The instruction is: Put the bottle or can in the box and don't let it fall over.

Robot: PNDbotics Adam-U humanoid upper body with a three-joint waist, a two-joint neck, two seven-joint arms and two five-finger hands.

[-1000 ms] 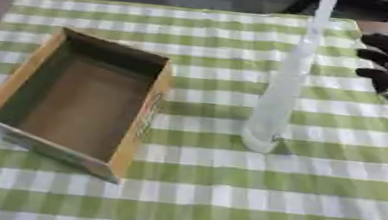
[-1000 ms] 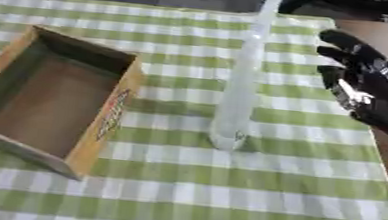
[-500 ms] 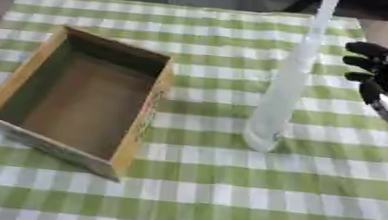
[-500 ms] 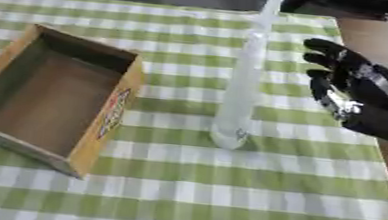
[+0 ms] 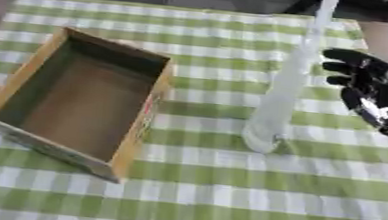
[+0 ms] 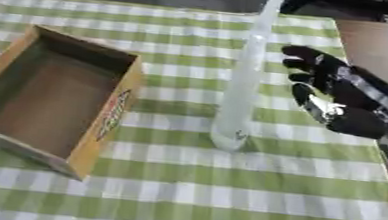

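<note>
One tall, clear bottle (image 6: 239,91) stands upright on the table (image 5: 224,205), which is covered with a green-and-white checked cloth; its top runs out past the upper edge of the view. Just to its right, the right robot hand (image 6: 338,102) hangs above the cloth with black fingers (image 6: 304,54) spread and only slightly bent toward the bottle, holding nothing and not touching it. Left of the bottle, well apart from it, sits an open cardboard box (image 5: 139,127) with a brown inside and a yellow outer wall bearing red print. No left robot hand appears in either view
</note>
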